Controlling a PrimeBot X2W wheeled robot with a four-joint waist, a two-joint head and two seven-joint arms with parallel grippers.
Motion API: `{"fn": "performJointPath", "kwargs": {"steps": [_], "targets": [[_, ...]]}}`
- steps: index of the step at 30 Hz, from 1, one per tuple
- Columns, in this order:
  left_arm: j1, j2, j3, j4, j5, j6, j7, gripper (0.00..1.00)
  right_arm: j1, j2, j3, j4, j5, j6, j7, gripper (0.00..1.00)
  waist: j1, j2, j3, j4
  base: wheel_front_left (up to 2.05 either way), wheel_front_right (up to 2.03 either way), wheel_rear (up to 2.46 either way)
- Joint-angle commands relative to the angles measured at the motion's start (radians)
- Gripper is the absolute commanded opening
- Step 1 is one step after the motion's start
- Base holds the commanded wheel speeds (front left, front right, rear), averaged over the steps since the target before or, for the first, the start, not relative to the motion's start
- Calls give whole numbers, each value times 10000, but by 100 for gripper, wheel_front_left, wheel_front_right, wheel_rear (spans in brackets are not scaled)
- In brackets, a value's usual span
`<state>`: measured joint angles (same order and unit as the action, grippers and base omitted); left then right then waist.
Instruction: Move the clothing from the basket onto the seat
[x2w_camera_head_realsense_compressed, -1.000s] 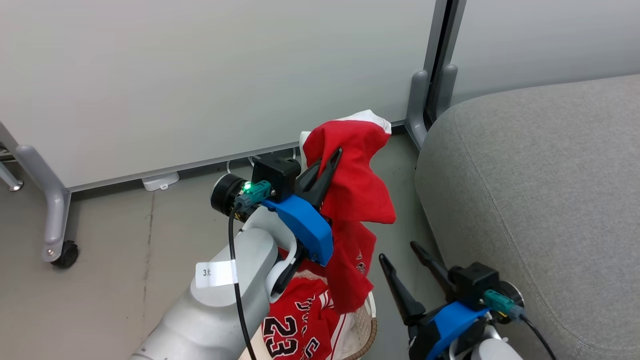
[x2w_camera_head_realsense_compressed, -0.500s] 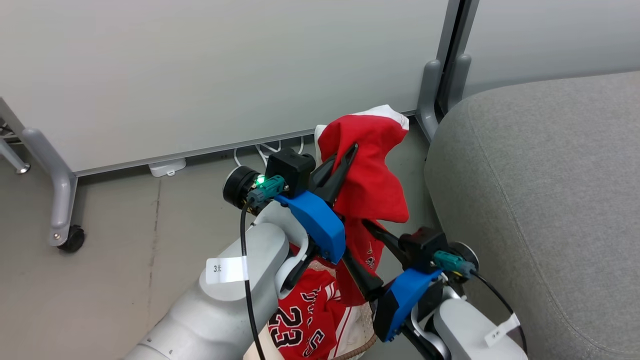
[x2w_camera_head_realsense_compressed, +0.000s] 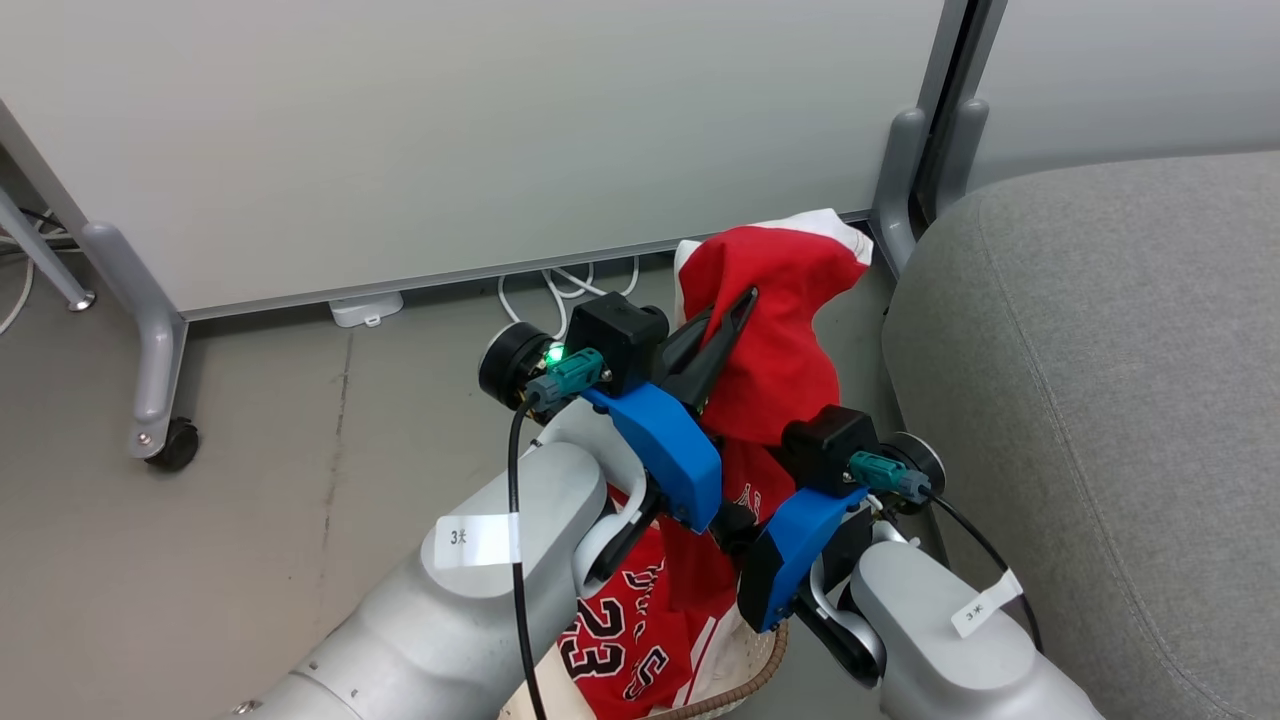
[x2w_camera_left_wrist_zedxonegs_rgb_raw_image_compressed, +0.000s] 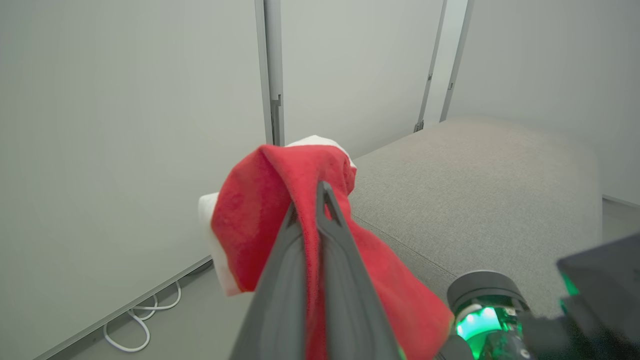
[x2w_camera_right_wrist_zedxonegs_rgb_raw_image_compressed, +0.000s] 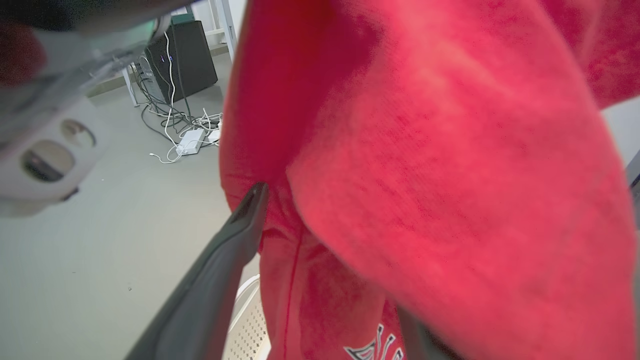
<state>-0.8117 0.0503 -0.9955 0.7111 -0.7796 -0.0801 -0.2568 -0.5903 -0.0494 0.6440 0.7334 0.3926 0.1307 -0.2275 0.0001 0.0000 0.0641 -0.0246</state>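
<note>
Looking down from the head camera, I see the left gripper (x2w_camera_head_realsense_compressed: 722, 325) raised above the basket (x2w_camera_head_realsense_compressed: 745, 678). Its two dark fingers are clenched on the red garment with white trim (x2w_camera_head_realsense_compressed: 790, 300). In the left wrist view the fingers press together with a fold of that cloth pinched between them. The white-edged top bunches over and past the tips, and the rest drapes down on either side.

The garment hangs free of the seat (x2w_camera_head_realsense_compressed: 1100, 400), which lies just to its right, and its lower part falls towards the basket. I cannot tell whether the hem touches anything inside.

The right gripper (x2w_camera_right_wrist_zedxonegs_rgb_raw_image_compressed: 322, 210) sits lower and nearer to me, tucked in beside the hanging cloth and under the left wrist. Its jaws are spread wide. In its own wrist view one finger (x2w_camera_right_wrist_zedxonegs_rgb_raw_image_compressed: 235, 245) rises on the left with its tip at the edge of the cloth. The other is mostly hidden behind the red fabric at the lower right. The hanging cloth, with some printed lettering near its bottom, fills the gap between them, not squeezed.

The jersey (x2w_camera_head_realsense_compressed: 620, 650), with its black 23, lies crumpled in the basket, directly beneath both arms. The basket stands on the grey floor (x2w_camera_head_realsense_compressed: 300, 500), near the seat's left edge.
</note>
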Motion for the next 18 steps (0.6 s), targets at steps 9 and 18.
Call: {"fn": "performJointPath", "kwargs": {"steps": [9, 18], "targets": [[-292, 3, -454, -217, -383, 84, -64, 0, -649, -20, 569, 691, 538, 1, -256, 0, -1, 0, -4, 89, 0, 0, 0], [-357, 3, -623, 20, -542, 133, -99, 0, -824, -20, 800, 1117, 732, 1, -362, 0, -1, 0, -80, -16, 0, 0, 0]]}}
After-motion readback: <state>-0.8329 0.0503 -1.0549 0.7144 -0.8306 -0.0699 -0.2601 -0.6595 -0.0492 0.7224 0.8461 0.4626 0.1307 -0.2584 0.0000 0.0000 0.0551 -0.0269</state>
